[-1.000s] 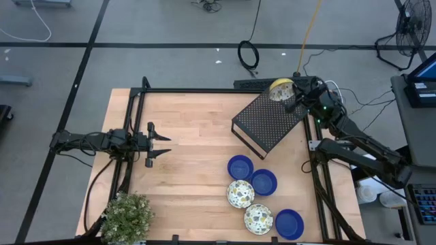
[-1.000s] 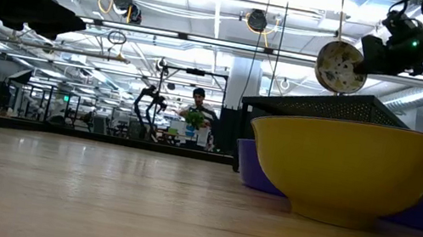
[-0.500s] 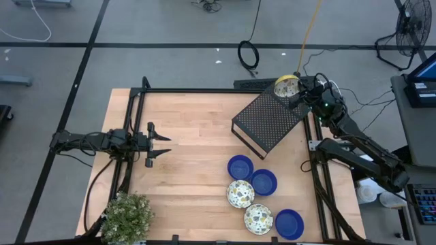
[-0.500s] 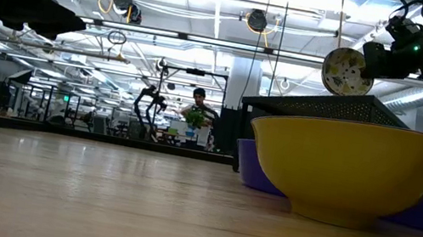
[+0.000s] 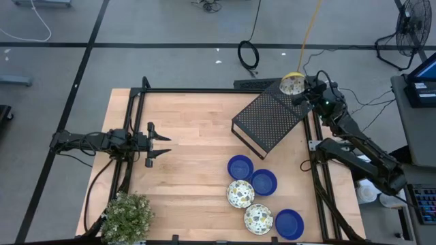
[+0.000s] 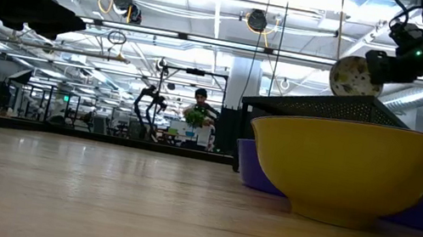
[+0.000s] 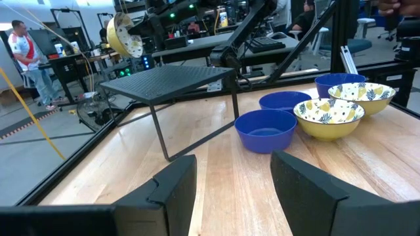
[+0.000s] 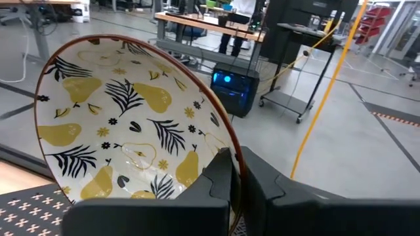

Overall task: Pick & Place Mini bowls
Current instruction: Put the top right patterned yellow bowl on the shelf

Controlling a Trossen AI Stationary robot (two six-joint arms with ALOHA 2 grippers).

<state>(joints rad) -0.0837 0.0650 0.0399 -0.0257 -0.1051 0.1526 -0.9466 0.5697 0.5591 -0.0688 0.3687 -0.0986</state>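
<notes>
Since a second ago, the right gripper (image 5: pixel 304 92) has carried its patterned bowl (image 5: pixel 293 85) slightly farther over the black perforated box's (image 5: pixel 269 121) far corner. Its fingers pinch the bowl's rim, the bowl tilted on edge beyond them. Five more bowls (image 5: pixel 240 167) sit clustered on the table (image 5: pixel 191 136). The left gripper (image 5: pixel 160 141) waits spread at the left.

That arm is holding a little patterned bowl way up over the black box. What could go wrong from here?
The right gripper pinches the patterned bowl only by its rim, tilted on edge, so it might slip. It hangs above the black box's far corner near the table edge; a drop could bounce it to the floor.
</notes>
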